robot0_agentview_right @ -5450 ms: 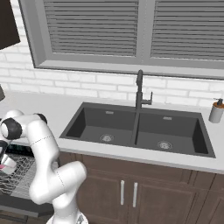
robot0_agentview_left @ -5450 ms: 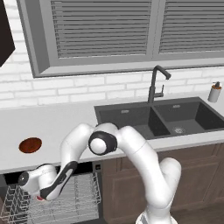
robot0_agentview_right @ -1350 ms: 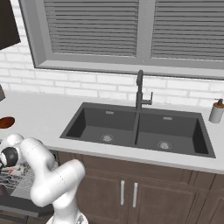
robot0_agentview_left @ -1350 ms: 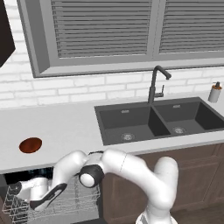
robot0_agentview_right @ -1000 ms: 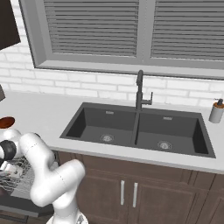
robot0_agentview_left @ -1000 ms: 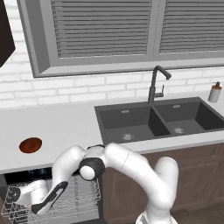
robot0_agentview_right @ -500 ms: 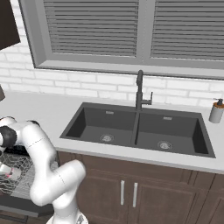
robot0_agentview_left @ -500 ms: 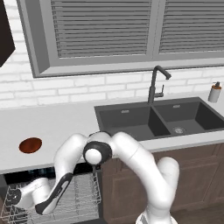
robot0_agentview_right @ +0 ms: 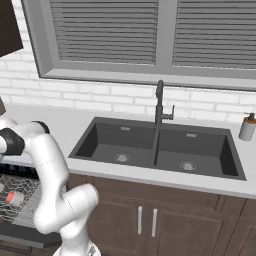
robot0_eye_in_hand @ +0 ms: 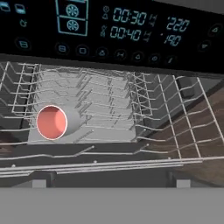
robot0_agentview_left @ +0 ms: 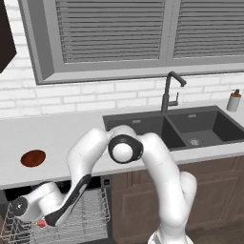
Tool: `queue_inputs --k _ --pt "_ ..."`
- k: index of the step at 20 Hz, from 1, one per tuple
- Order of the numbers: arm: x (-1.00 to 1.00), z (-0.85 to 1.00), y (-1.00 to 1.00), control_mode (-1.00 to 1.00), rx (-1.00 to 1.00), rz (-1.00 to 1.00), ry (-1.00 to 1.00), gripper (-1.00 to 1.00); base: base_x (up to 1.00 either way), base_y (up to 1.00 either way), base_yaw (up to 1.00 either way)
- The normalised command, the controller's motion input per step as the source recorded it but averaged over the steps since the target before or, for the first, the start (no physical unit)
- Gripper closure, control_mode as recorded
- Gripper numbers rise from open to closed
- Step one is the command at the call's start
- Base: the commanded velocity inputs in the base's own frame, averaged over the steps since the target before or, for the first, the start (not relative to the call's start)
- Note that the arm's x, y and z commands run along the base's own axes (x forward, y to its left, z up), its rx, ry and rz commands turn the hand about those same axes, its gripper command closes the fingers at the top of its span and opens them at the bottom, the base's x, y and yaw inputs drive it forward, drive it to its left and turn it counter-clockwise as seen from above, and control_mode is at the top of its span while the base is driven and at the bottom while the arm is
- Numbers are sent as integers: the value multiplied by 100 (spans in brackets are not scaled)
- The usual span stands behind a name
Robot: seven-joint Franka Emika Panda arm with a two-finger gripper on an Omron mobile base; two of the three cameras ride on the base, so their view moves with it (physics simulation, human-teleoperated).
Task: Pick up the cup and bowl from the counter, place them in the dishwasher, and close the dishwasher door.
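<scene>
Gripper [robot0_agentview_left: 14,208] state unclear, cup [robot0_eye_in_hand: 52,122] in rack [robot0_eye_in_hand: 131,100]

Arm folded low and to its left, elbow joint raised level with the counter [robot0_agentview_left: 57,138] edge. Forearm slopes down beneath that edge. Wrist and hand sit low in front of the dishwasher [robot0_agentview_left: 71,219] rack. Gripper fingers hidden from view; spread cannot be told.

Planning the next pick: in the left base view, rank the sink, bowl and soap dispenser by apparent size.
1. Sink, largest by far.
2. Bowl, clearly larger than the dispenser.
3. Soap dispenser, smallest.
</scene>
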Motion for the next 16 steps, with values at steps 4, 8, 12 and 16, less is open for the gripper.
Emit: queue_inputs --k 4,8,12,16 --pt "-12 100 -9 -100 21 9 -1 -100 0 0 0" --pt "-2 100 -15 -100 12 12 1 -100 0 0 0" --pt "0 95 -1 -100 0 12 14 -100 0 0 0" --pt "13 86 3 -100 -8 10 29 -100 0 0 0"
